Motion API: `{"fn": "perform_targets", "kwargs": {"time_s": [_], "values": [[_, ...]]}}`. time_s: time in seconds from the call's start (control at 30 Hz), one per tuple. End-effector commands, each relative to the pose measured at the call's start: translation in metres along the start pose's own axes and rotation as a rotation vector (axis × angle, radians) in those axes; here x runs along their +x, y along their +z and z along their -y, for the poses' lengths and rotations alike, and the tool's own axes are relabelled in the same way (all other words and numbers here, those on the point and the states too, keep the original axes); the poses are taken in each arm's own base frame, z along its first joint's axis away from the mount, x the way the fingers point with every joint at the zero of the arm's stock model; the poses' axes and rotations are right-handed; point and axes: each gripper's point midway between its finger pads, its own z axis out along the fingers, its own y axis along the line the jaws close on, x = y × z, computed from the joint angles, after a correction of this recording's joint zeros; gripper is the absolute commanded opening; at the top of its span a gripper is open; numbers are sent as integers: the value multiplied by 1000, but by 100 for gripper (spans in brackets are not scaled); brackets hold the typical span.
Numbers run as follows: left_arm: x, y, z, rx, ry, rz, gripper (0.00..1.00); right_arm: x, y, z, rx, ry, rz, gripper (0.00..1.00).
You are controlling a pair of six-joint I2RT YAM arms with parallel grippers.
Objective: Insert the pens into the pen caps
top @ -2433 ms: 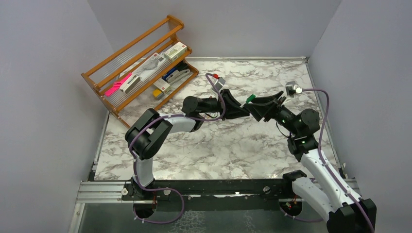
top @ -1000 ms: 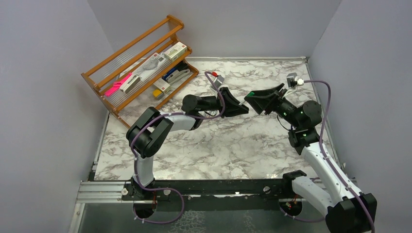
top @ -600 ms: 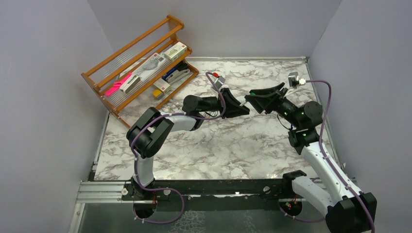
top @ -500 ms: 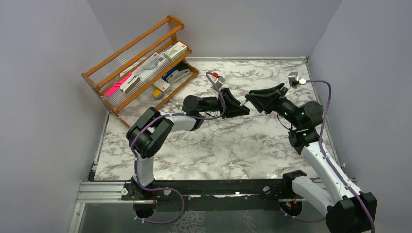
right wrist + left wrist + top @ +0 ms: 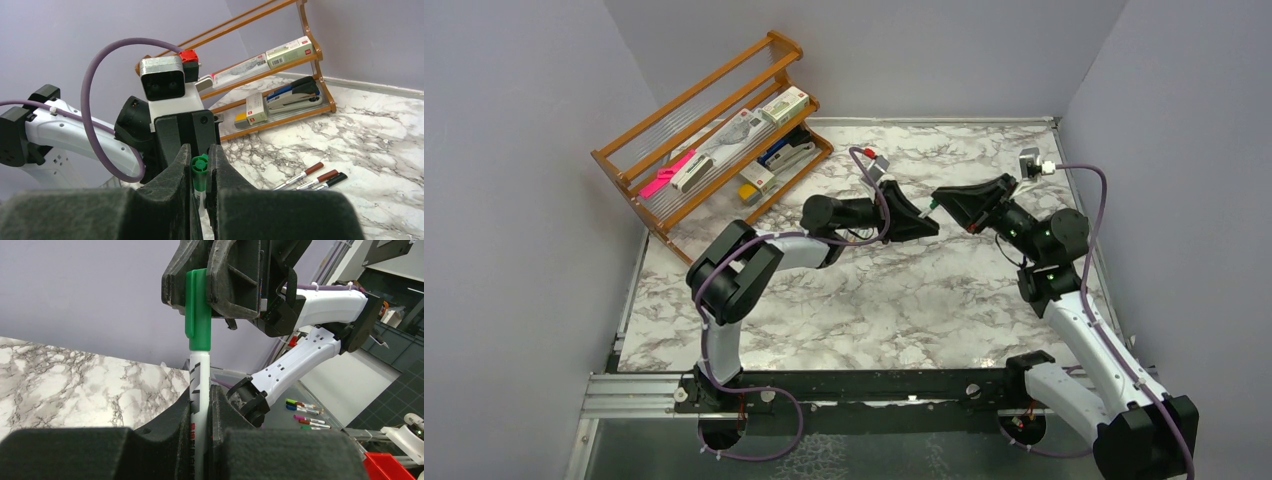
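A white pen (image 5: 199,371) stands upright between the pads of my left gripper (image 5: 200,396), which is shut on its barrel. A green pen cap (image 5: 196,305) sits on the pen's upper end. My right gripper (image 5: 200,164) is shut on that green cap (image 5: 200,166), with the white barrel (image 5: 200,196) showing just below it. From above, the left gripper (image 5: 922,224) and the right gripper (image 5: 943,201) meet tip to tip over the table's middle, a speck of green (image 5: 933,206) between them. Two pens with red-brown caps (image 5: 301,175) (image 5: 320,179) lie on the marble.
A black-capped pen (image 5: 334,180) lies beside the two capped ones. A wooden rack (image 5: 686,100) at the back left holds a flat pink item (image 5: 667,173), a stapler (image 5: 786,152) and small boxes. Grey walls enclose the marble table (image 5: 874,310) on three sides.
The right gripper stood open right at the left one's tip; it has since risen a little and shut on the green cap. The left gripper kept its hold and edged slightly right.
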Motion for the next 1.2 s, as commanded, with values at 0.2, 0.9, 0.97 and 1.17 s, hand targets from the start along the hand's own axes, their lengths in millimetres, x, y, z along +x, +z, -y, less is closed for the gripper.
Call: {"fn": "perform_targets", "kwargs": {"time_s": [0.2, 0.9, 0.97, 1.17], "values": [[-43, 19, 35, 165, 221, 110, 0, 68, -16, 7, -28, 134, -214, 1], [-61, 35, 49, 223, 263, 137, 0, 142, -40, 19, -33, 333, -310, 1], [-62, 35, 50, 225, 262, 138, 0, 147, -41, 21, -27, 336, -316, 1], [-47, 28, 27, 169, 240, 116, 0, 134, -38, 18, -28, 303, -282, 1]]}}
